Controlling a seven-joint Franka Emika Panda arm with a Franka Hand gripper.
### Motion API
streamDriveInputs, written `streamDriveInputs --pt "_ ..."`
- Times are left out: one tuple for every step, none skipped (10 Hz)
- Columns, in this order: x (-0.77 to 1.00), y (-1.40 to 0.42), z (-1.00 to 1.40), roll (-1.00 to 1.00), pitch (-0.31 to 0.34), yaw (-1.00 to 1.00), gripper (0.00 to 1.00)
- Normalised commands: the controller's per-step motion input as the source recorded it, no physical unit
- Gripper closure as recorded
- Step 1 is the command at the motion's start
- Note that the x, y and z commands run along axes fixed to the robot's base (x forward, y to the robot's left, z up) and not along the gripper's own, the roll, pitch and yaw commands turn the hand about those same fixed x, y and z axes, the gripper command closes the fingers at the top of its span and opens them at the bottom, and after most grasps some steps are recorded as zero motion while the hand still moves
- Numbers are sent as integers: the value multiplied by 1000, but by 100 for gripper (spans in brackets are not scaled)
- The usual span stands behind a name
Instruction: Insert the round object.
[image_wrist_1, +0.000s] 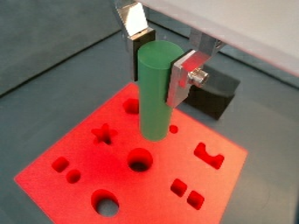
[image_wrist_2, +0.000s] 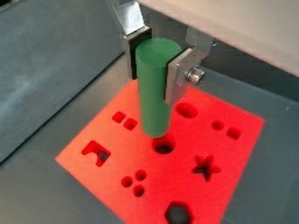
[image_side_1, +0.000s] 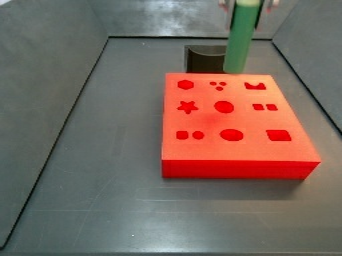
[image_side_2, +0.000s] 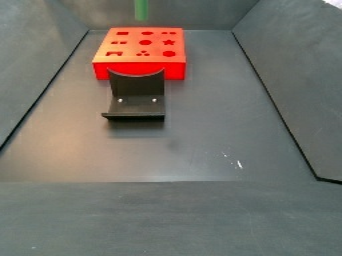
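While the gripper (image_wrist_1: 163, 54) hangs above the flat red block with shaped cut-outs (image_wrist_1: 87, 171), its silver plate fingers (image_wrist_1: 179, 80) pinch the long slim green cylindrical peg (image_wrist_1: 155, 92) near the peg's upper end. The peg's lower tip is clear of the block surface in both wrist views, so insertion is not yet done.

Risk: the tip appears to sit slightly to one side of the round hole (image_wrist_2: 165, 146) rather than squarely over it. Descending from such an offset would likely land the tip on the rim, jam it, or tilt the peg between the pads. The fit looks close, so a small lean could also bind the peg partway down.

Orientation: the peg's long axis stands near vertical, free end pointing down at the block, as a side view confirms (image_side_1: 241, 38).

Going near to far in a side view, the dark grey curved holder (image_side_2: 135, 98) sits mid-desk, then the block (image_side_2: 139, 50) lies towards the far edge, with the peg above it.
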Motion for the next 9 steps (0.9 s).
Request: streamDriveInputs --pt "0 -46 -423 -166 321 -243 100" --pt "0 0 -326 -146 289 -223 100" --pt "0 0 -34 0 7 0 100" --pt "-400 0 -469 -173 90 -123 100" --pt "0 0 -14 -11 40 -46 100" --pt "0 0 0 0 0 -9 100" --pt "220 0 -111 -1 0 -46 100" --pt "686 0 -171 -131 -17 -163 100" --pt "526 0 -189 -90 0 -137 100"
